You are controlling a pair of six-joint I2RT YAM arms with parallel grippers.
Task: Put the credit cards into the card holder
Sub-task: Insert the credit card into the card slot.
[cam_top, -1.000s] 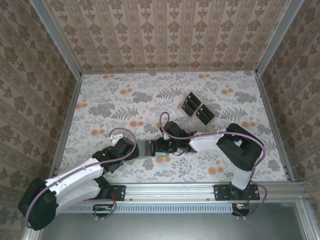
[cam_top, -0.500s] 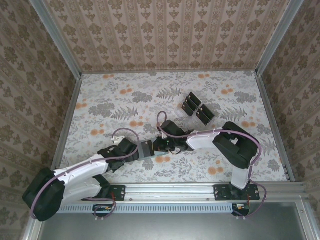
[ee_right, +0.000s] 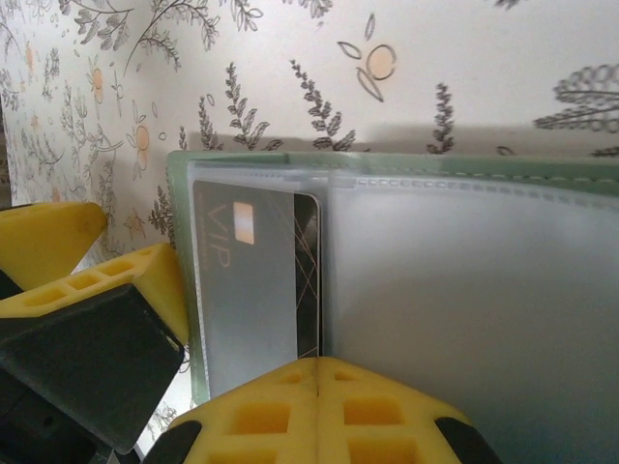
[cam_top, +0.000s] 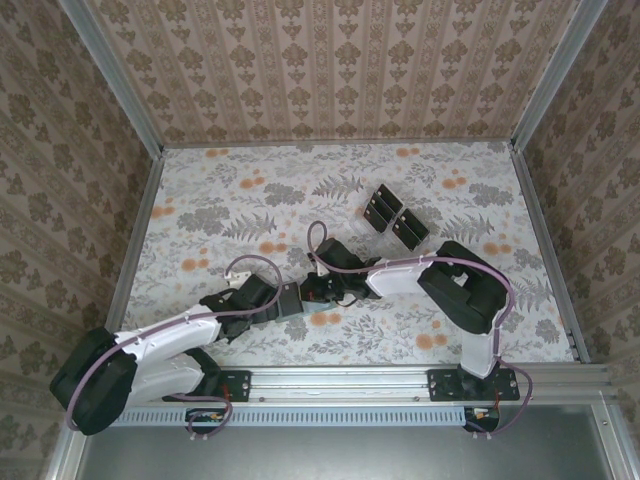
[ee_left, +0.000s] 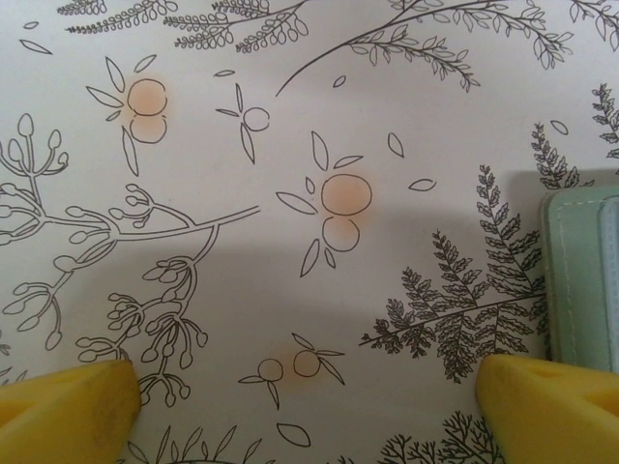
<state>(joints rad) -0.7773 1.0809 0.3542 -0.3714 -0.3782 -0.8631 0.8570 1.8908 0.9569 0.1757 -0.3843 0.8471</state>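
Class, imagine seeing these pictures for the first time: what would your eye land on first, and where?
Likely the left gripper and right gripper meeting at the near middle of the table. Up close, a grey VIP card sits under a clear sleeve of the green card holder. More credit cards lie farther back, right of centre.

The left arm rises from its base, bends at the elbow and reaches back inward, wrist tipped steeply down. Its left pincer (cam_top: 285, 298) is spread wide, and the two yellow fingertips (ee_left: 60, 408) stand far apart. The right arm rises from its base, bends at the elbow and reaches back inward. Its right pincer (cam_top: 306, 292) is closed, with the yellow fingers (ee_right: 266, 418) pressed together along one seam. The two pincers sit just beside each other, tips facing.
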